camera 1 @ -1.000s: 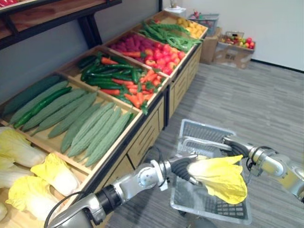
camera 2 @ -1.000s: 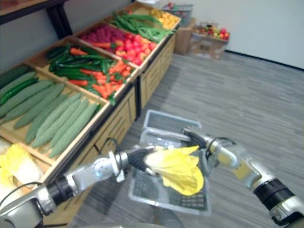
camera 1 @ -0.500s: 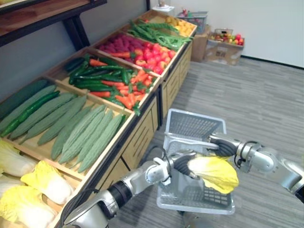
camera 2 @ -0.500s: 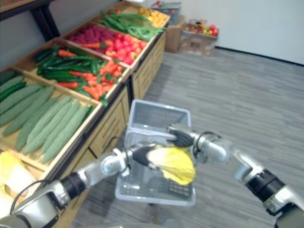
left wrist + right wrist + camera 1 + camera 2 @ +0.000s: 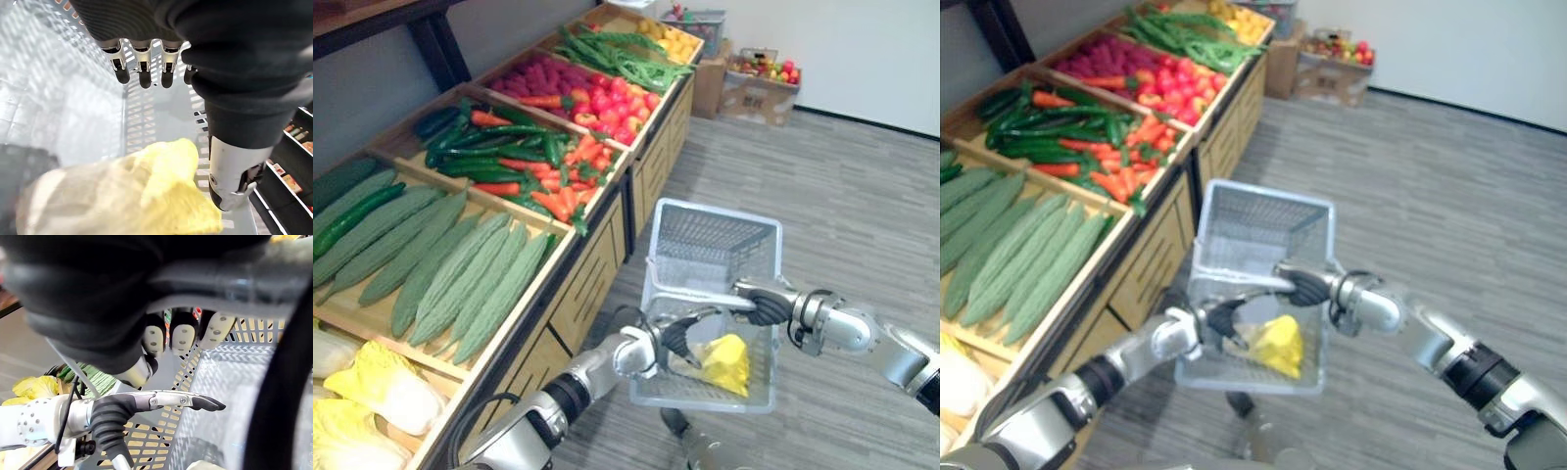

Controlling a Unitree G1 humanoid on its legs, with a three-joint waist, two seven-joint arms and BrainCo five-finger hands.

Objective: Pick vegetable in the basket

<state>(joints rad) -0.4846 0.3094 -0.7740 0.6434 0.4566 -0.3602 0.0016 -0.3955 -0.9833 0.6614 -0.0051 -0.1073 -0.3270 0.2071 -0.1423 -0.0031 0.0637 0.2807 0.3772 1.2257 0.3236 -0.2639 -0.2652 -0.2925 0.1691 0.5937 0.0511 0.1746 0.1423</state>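
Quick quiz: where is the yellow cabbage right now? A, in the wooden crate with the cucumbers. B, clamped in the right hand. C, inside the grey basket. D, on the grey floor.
C: the yellow cabbage lies on the bottom of the grey basket, below the open left hand, while the right hand grips the basket by its handle.

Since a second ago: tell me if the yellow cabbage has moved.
Yes. The cabbage has dropped from above the rim of the basket to down inside it; the left hand is open above it.
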